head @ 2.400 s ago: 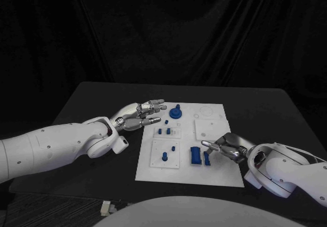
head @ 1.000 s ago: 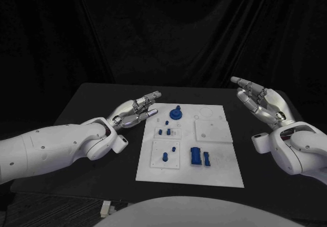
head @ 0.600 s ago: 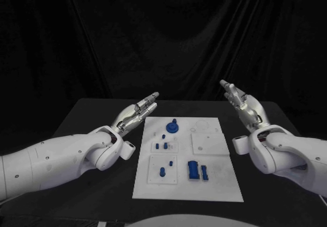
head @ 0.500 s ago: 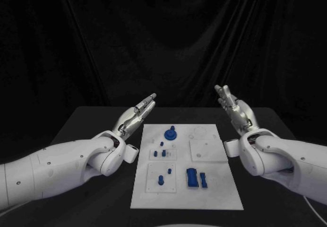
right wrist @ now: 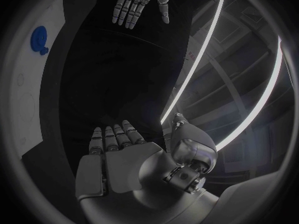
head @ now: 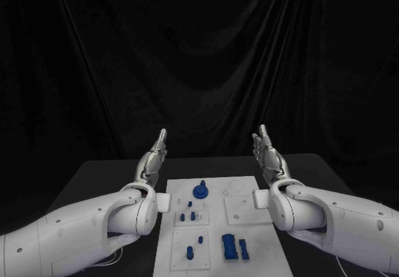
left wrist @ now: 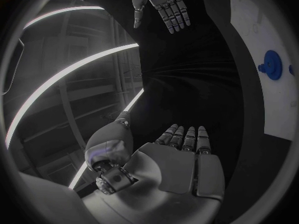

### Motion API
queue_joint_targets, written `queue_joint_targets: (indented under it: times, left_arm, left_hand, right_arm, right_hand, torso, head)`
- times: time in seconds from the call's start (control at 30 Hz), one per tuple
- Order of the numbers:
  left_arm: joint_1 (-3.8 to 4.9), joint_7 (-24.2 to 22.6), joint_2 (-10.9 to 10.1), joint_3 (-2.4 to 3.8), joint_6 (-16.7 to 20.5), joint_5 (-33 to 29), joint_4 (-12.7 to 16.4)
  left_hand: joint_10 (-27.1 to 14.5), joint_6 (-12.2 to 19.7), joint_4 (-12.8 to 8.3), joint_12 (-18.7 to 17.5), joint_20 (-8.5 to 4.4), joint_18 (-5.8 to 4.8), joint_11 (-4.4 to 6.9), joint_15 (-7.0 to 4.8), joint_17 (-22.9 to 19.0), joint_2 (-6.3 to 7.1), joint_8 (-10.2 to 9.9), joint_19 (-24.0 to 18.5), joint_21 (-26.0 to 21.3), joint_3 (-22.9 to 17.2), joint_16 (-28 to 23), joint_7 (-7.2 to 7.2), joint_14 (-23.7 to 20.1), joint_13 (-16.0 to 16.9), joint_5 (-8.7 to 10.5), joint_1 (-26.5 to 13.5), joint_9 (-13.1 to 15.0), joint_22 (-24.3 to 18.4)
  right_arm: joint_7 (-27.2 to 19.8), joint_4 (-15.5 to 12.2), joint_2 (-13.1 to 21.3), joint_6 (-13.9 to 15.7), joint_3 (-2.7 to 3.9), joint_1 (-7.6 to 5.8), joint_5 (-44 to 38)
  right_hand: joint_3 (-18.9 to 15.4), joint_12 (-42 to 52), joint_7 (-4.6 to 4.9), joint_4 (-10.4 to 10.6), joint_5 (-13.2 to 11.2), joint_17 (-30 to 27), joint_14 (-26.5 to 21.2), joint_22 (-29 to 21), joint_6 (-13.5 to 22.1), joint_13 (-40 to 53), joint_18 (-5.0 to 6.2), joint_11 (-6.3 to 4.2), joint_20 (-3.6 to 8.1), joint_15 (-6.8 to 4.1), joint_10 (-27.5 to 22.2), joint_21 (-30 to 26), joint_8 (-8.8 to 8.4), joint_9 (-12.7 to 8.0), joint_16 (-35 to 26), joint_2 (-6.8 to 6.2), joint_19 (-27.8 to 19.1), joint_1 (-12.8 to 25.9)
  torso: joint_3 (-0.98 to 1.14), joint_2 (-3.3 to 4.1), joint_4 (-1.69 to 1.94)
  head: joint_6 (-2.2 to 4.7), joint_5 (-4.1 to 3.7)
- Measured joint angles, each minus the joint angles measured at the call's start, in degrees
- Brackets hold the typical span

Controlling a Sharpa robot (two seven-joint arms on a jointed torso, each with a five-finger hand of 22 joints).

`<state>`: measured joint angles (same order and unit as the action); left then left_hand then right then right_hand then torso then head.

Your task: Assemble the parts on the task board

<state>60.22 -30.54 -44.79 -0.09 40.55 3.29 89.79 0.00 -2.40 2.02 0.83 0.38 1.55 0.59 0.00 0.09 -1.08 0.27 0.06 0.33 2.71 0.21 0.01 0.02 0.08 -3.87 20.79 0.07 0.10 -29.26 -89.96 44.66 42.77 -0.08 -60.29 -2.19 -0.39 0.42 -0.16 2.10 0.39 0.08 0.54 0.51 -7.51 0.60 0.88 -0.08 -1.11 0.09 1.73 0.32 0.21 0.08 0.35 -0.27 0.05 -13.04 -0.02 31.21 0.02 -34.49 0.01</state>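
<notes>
The white task board (head: 214, 228) lies on the black table between my two arms. On it stand a round blue knob (head: 200, 190), a few small blue pegs (head: 188, 216), a single peg (head: 189, 252) and two upright blue blocks (head: 229, 246). My left hand (head: 152, 159) is raised above the board's far left corner, flat and empty, fingers straight and pointing forward. My right hand (head: 268, 152) mirrors it above the far right corner, also empty. Each wrist view shows its own flat palm (left wrist: 182, 157) (right wrist: 118, 159), the other hand (left wrist: 163, 6) (right wrist: 134, 2) opposite, and the knob (left wrist: 271, 62) (right wrist: 40, 39) on the board.
Black table (head: 100, 173) extends on both sides of the board. A black curtain (head: 208, 75) hangs behind the table. Two square white sub-plates (head: 246, 209) lie on the board's right and near-left areas.
The right hand left the blue blocks and both hands turned to point forward, palms facing each other. The head camera tilted, shifting the whole picture.
</notes>
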Motion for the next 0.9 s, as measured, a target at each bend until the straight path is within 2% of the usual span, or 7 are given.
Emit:
queue_joint_targets:
  times: [0.07, 0.23, 0.47, 0.6, 0.67, 0.83, 0.9]
  left_arm:
    - [0.00, 0.33, 0.00, 0.01, 0.80, -0.79, 0.00]
    - [-0.01, 0.80, 0.00, 0.01, 1.84, -1.82, 0.00]
    - [-0.02, 1.13, 0.00, 0.01, 2.61, -2.57, 0.00]
    - [-0.02, 1.21, 0.00, 0.01, 2.85, -2.77, 0.00]
    - [-0.02, 1.24, 0.00, 0.01, 2.91, -2.86, 0.00]
    - [-0.02, 1.30, 0.00, 0.01, 3.02, -2.99, 0.01]
    - [-0.02, 1.32, 0.00, 0.01, 3.05, -3.02, 0.01]
  left_hand:
    - [0.00, 0.56, -0.71, -0.27, 0.00, -0.80, 0.00, 0.00, 0.00, 0.31, 0.00, 0.00, 0.00, -0.71, 0.00, -0.01, 0.00, 0.00, 1.17, -1.85, 0.00, -0.02]
    - [0.00, 1.19, -1.49, -0.28, 0.00, -0.80, 0.00, 0.00, 0.00, 0.72, 0.00, 0.00, 0.00, -1.75, 0.00, -0.02, 0.00, 0.00, 2.62, -5.11, 0.00, -0.05]
    - [0.00, 1.83, -1.86, -0.51, 0.00, -0.79, 0.00, 0.00, 0.01, 0.96, 0.00, 0.00, 0.00, -2.20, 0.00, 0.00, 0.00, 0.01, 3.27, -9.00, 0.01, -0.05]
    - [0.00, 1.99, -1.86, -0.50, 0.00, -0.78, 0.00, 0.00, 0.01, 1.00, 0.00, 0.00, 0.00, -2.20, 0.00, -0.02, 0.00, 0.02, 3.50, -10.85, 0.01, -0.05]
    - [0.00, 1.98, -1.95, -0.50, 0.00, -0.78, 0.00, 0.00, 0.00, 1.05, 0.00, 0.00, 0.00, -2.30, 0.00, -0.02, 0.00, 0.01, 3.50, -11.50, 0.02, -0.05]
    - [0.00, 1.98, -2.09, -0.49, 0.00, -0.77, 0.00, 0.01, -0.03, 1.07, 0.00, 0.00, 0.00, -2.44, 0.00, -0.02, 0.00, -0.01, 3.50, -19.90, 0.02, -0.05]
    - [0.00, 1.98, -2.09, -0.49, 0.01, -0.77, 0.01, 0.01, -0.04, 1.08, 0.00, 0.00, 0.00, -2.44, 0.00, -0.02, 0.00, -0.02, 3.50, -20.41, 0.02, -0.04]
  right_arm:
    - [-0.02, 0.01, 0.00, 0.17, 0.01, 0.00, 0.56]
    - [-0.06, 0.02, 0.01, 0.41, 0.01, 0.00, 1.34]
    - [-0.10, 0.02, 0.01, 0.59, 0.01, 0.00, 1.94]
    - [-0.12, 0.03, 0.01, 0.65, 0.01, 0.00, 2.11]
    - [-0.12, 0.03, 0.01, 0.67, 0.01, 0.01, 2.17]
    - [-0.14, 0.03, 0.01, 0.71, 0.02, 0.01, 2.27]
    - [-0.14, 0.03, 0.01, 0.72, 0.02, 0.01, 2.30]
  right_hand:
    - [0.21, 0.00, 0.18, -0.45, 0.00, 0.00, -0.07, -0.16, 0.58, -0.18, 0.00, 0.15, 0.39, 0.07, -0.44, 0.00, 0.00, 0.00, 0.00, 0.06, -0.03, 0.97]
    - [0.24, 0.00, 0.08, -1.17, 0.00, 0.00, -0.07, -0.31, 1.71, -0.39, 0.00, 0.16, 0.39, 0.07, -0.85, 0.00, 0.00, 0.00, 0.00, 0.34, -0.04, 2.95]
    - [0.41, -0.20, 0.14, -1.64, 0.00, 0.00, -0.23, -0.42, 5.16, -0.49, 0.01, 0.19, 0.80, -0.09, -1.24, 0.00, 0.00, 0.01, 0.00, 0.30, -0.03, 5.41]
    - [0.41, -0.20, 0.18, -1.64, 0.00, 0.00, -0.23, -0.42, 7.32, -0.55, 0.02, 0.00, 0.80, -0.09, -1.43, 0.00, 0.00, 0.01, 0.00, 0.26, -0.03, 12.35]
    - [0.41, -0.20, 0.18, -1.64, 0.00, 0.01, -0.23, -0.42, 7.32, -0.55, 0.01, 0.00, 0.80, -0.09, -1.43, 0.00, 0.00, 0.01, 0.01, 0.35, -0.03, 12.54]
    - [0.41, -0.20, 0.18, -1.64, 0.00, 0.01, -0.23, -0.42, 7.32, -0.55, 0.01, 0.00, 0.80, -0.09, -1.43, 0.00, 0.00, 0.02, 0.01, 0.21, -0.03, 12.69]
    - [0.41, -0.20, 0.18, -1.64, 0.00, 0.01, -0.23, -0.45, 7.32, -0.55, 0.01, 0.00, 0.80, -0.09, -1.43, 0.00, 0.00, 0.02, 0.01, 0.21, -0.03, 12.69]
  torso:
    - [0.01, -0.01, -0.01]
    - [0.01, -0.02, -0.01]
    - [0.02, -0.03, -0.02]
    - [0.02, -0.03, -0.02]
    - [0.02, -0.03, -0.02]
    - [0.02, -0.03, -0.02]
    - [0.02, -0.03, -0.02]
  head:
    - [0.06, 0.00]
    - [0.12, 0.00]
    - [0.12, 0.00]
    - [0.12, 0.00]
    - [0.12, 0.00]
    - [0.12, 0.00]
    - [0.12, -0.01]
